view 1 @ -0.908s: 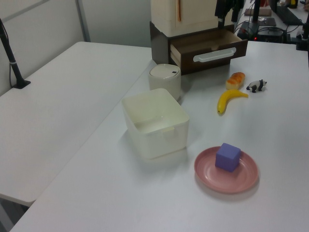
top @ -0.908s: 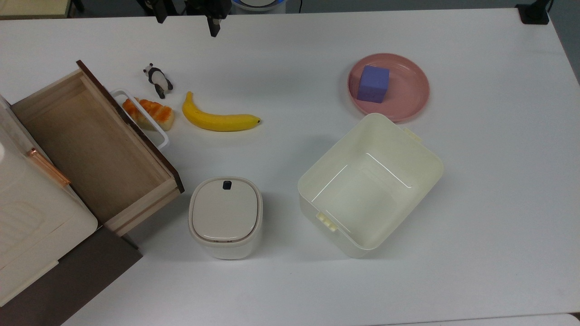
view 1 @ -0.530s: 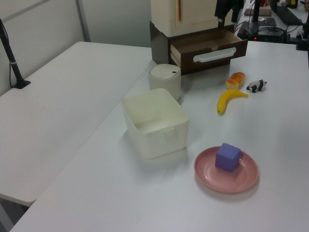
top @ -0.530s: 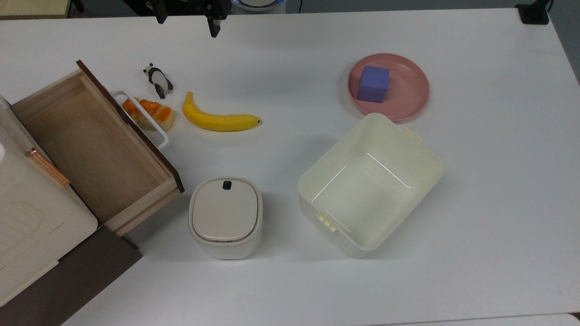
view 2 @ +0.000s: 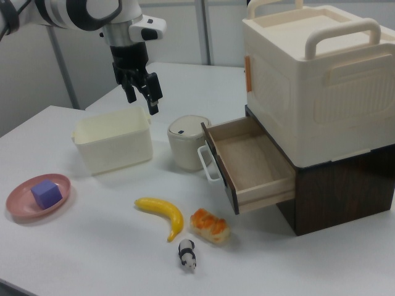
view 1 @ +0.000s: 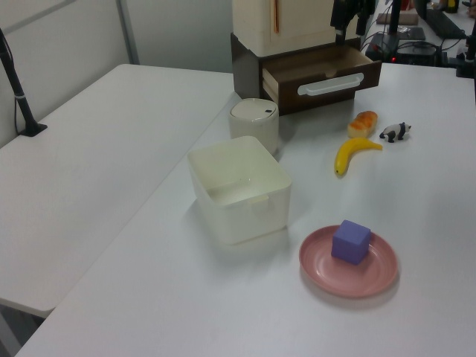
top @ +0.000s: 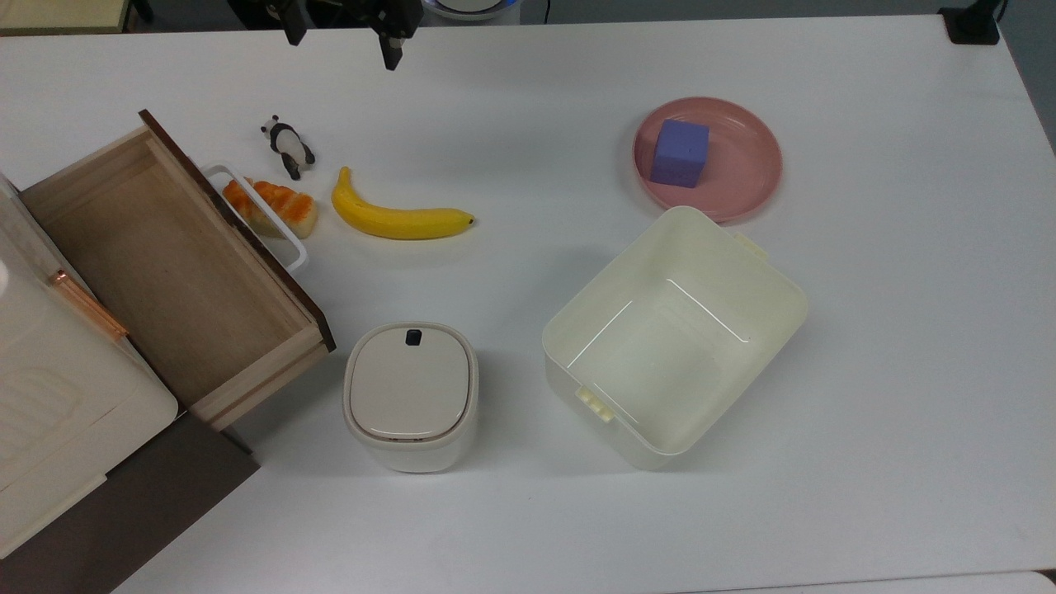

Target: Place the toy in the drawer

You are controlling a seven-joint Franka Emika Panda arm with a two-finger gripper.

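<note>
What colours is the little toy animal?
The toy is black and white like a panda, clearest in the top view.

Top view looks straight down; left and right views face across the table point(top: 528, 511).

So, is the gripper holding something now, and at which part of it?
Nothing is held. The gripper hangs open and empty above the table, and the toy stands on the table beside the banana.

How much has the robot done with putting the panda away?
Done: the drawer is already pulled open and empty. In hand: nothing; the hand hangs open above the table, holding nothing. Left: grab the panda standing beside the banana and put it inside.
</note>
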